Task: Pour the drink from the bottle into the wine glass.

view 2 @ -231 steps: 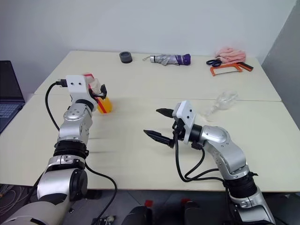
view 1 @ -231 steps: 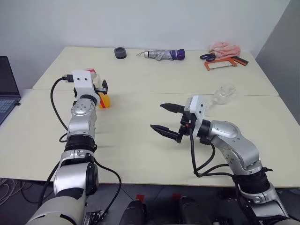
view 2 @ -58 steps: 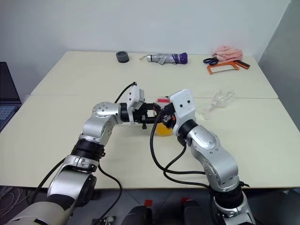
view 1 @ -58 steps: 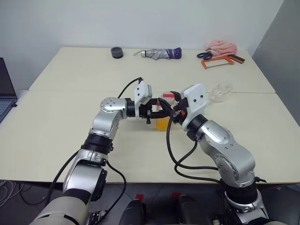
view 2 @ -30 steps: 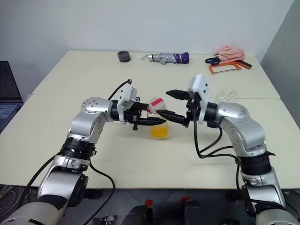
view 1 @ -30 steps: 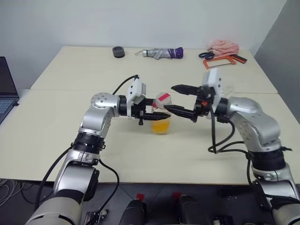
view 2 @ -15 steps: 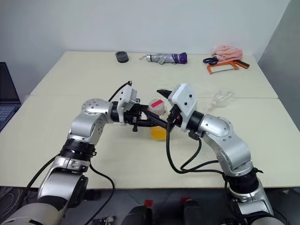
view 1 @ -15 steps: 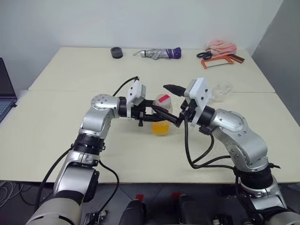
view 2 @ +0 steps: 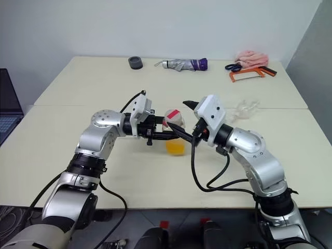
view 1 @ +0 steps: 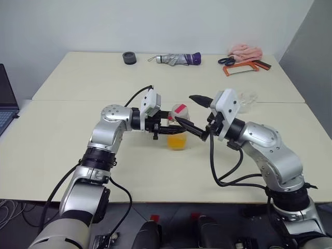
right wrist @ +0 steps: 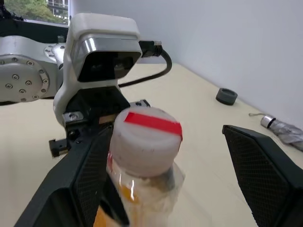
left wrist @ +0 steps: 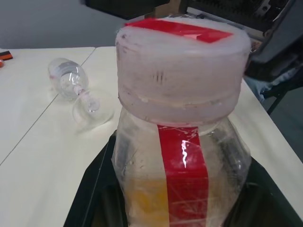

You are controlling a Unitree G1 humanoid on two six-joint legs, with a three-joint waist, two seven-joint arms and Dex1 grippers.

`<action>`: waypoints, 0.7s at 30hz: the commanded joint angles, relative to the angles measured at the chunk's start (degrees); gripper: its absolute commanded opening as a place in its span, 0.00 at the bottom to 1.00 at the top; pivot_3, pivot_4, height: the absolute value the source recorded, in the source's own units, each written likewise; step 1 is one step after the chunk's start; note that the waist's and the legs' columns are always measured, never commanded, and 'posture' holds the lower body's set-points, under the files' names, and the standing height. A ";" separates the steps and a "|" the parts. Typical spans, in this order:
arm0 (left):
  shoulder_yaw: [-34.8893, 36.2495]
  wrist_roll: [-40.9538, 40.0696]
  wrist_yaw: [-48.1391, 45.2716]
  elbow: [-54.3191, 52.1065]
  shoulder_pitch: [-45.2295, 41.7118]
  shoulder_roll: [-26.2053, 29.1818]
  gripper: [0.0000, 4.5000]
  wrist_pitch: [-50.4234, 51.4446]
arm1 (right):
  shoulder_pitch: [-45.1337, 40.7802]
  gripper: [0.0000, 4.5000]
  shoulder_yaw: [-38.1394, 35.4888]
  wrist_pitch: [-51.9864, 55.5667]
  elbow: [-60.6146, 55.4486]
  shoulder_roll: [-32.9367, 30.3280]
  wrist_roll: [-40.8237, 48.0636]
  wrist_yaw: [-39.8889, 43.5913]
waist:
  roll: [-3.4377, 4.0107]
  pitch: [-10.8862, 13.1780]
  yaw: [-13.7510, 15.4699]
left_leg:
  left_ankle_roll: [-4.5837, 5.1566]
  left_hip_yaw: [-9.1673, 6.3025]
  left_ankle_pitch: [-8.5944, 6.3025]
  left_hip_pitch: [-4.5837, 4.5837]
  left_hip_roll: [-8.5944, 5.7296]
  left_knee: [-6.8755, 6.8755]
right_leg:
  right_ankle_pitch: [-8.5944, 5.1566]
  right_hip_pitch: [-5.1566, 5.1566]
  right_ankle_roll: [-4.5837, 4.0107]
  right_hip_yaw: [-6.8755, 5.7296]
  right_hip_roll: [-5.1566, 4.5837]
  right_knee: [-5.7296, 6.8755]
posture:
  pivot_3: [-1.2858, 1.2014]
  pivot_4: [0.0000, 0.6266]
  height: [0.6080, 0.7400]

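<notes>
The bottle (view 1: 177,129) is upright near the middle of the table, with a whitish cap crossed by red tape (view 1: 180,109) and the orange drink (view 1: 177,141) in its lower part. My left gripper (view 1: 169,124) reaches in from the left and is shut on the bottle's body. From the right, my right gripper (view 1: 186,109) stands open at cap height, one finger on each side of the cap (right wrist: 147,136), and I cannot tell whether they touch it. The wine glass (view 1: 247,100) lies on its side farther right and back, also seen as wine glass (left wrist: 75,85).
Along the table's far edge lie a black round object (view 1: 129,57), a folded umbrella (view 1: 177,59), scissors (view 1: 224,61), an orange hacksaw (view 1: 241,67) and a pink cloth (view 1: 248,51). A laptop (view 1: 5,98) sits at the far left. A seam runs between two tables.
The right wrist has turned beside the cap while its fingers stay open. The left gripper and the bottle have moved from the left toward the middle of the table. The head views have shifted slightly.
</notes>
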 commanded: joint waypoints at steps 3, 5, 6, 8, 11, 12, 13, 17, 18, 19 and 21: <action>0.90 -0.69 -0.92 -0.62 -1.79 0.54 0.40 -1.90 | 0.17 0.88 -3.34 1.47 -3.24 -0.55 2.92 -0.10 | 0.00 0.00 0.02 | 0.00 0.00 0.00 0.00 0.00 0.00 | 0.00 0.00 0.00 0.00 0.01 0.00 | 0.52 0.24 1.00; 0.87 -0.64 -0.90 -0.60 -1.80 0.55 0.40 -1.95 | 0.37 0.88 -3.64 2.30 -4.05 -0.51 4.14 0.21 | 0.00 0.00 0.02 | 0.00 0.00 0.00 -0.01 0.00 0.00 | 0.00 0.00 0.00 0.00 0.01 0.00 | 0.52 0.24 1.00; 0.88 -0.61 -0.90 -0.59 -1.81 0.55 0.40 -1.97 | 0.45 0.88 -3.76 2.75 -4.47 -0.51 4.83 0.40 | 0.00 0.00 0.02 | 0.00 0.00 0.00 -0.01 0.00 0.00 | 0.00 0.00 0.00 0.00 0.00 0.00 | 0.52 0.24 1.00; 0.89 -0.51 -0.92 -0.54 -1.83 0.58 0.40 -2.01 | 0.80 0.88 -3.92 4.43 -6.16 -0.80 7.58 1.61 | 0.00 0.00 0.01 | 0.00 0.00 0.00 -0.01 0.01 0.00 | 0.00 0.00 0.00 0.00 0.00 0.00 | 0.52 0.24 1.00; 1.00 -0.35 -1.01 -0.18 -2.06 0.70 0.40 -2.13 | 1.00 0.88 -3.00 6.20 -8.20 -1.44 10.11 2.80 | 0.00 0.00 0.02 | 0.01 -0.01 0.00 -0.01 0.02 0.00 | 0.00 0.00 0.00 -0.01 0.00 0.00 | 0.52 0.24 1.00; 1.03 -0.32 -1.05 -0.08 -2.13 0.72 0.40 -2.15 | 0.71 0.88 -2.59 6.10 -8.14 -1.18 9.81 2.26 | 0.00 0.00 0.02 | 0.01 -0.01 0.00 -0.01 0.01 0.00 | 0.00 0.00 0.00 0.00 0.00 0.00 | 0.52 0.24 1.00; 1.05 -0.28 -1.08 -0.01 -2.18 0.72 0.40 -2.19 | -0.04 0.88 -2.02 5.77 -7.56 -0.44 8.80 1.06 | 0.00 0.00 0.02 | 0.01 -0.01 0.00 -0.01 0.01 0.00 | 0.00 0.00 0.00 0.00 0.00 0.00 | 0.52 0.24 1.00; 1.01 -0.16 -1.21 0.35 -2.42 0.68 0.40 -2.37 | -3.49 0.88 1.32 3.30 -4.35 2.35 3.24 -2.65 | 0.00 0.00 -0.06 | 0.00 0.00 0.00 0.01 0.00 0.00 | 0.00 0.01 0.00 -0.01 0.03 0.01 | 0.52 0.24 1.00; 0.99 -0.16 -1.23 0.39 -2.49 0.66 0.40 -2.39 | -4.10 0.88 2.27 2.54 -3.55 2.95 2.08 -3.07 | 0.00 0.00 -0.07 | 0.00 0.00 0.00 0.02 0.00 0.00 | 0.00 0.01 0.00 -0.01 0.04 0.01 | 0.52 0.24 1.00; 0.96 -0.14 -1.25 0.51 -2.59 0.62 0.40 -2.44 | -4.55 0.88 3.19 1.73 -2.81 3.31 0.83 -3.27 | 0.00 0.00 -0.07 | 0.00 -0.01 0.00 0.01 0.00 0.00 | 0.00 0.01 0.00 -0.02 0.04 0.01 | 0.52 0.24 1.00; 0.91 -0.10 -1.27 0.66 -2.73 0.57 0.40 -2.55 | -4.94 0.88 4.82 -0.06 -1.51 3.58 -1.43 -3.16 | 0.00 0.00 -0.08 | -0.01 -0.01 0.01 0.01 0.00 0.00 | 0.00 0.00 0.00 -0.02 0.04 0.00 | 0.52 0.24 1.00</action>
